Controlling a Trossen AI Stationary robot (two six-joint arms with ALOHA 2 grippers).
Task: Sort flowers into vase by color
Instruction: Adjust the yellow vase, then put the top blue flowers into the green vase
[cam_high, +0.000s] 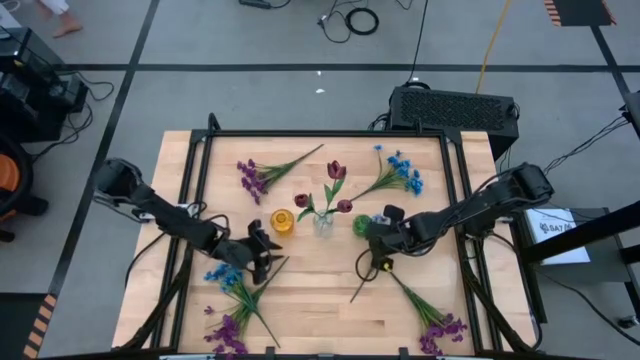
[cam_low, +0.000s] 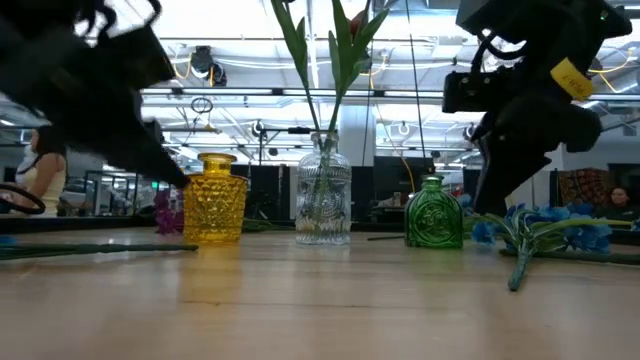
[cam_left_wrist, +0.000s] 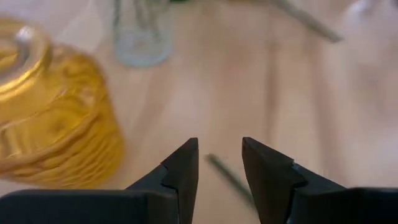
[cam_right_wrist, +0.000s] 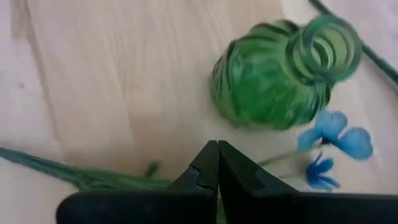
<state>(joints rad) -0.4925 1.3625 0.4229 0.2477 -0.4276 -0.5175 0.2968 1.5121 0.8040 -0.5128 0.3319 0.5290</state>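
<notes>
Your left arm reaches in low from the surface's (cam_high: 320, 300) left edge, elbow bent, toward the clear vase (cam_high: 323, 222) in the middle; the left claw (cam_high: 262, 250) hangs just left of and in front of that vase, beside the yellow vase (cam_high: 282, 222), its fingers (cam_left_wrist: 180, 171) parted with a thin green stem (cam_left_wrist: 229, 177) lying in the gap, not visibly pinched. Dark red flowers (cam_high: 335, 172) stand in the clear vase. Blue and purple flowers (cam_high: 228, 300) lie well in front-left of it. Right of it sits the green vase (cam_high: 362, 224). Your right arm stretches in from the right edge, and the right claw (cam_high: 380, 245), pressed together, points down just beyond the green vase, over a blue sprig (cam_right_wrist: 336, 140).
</notes>
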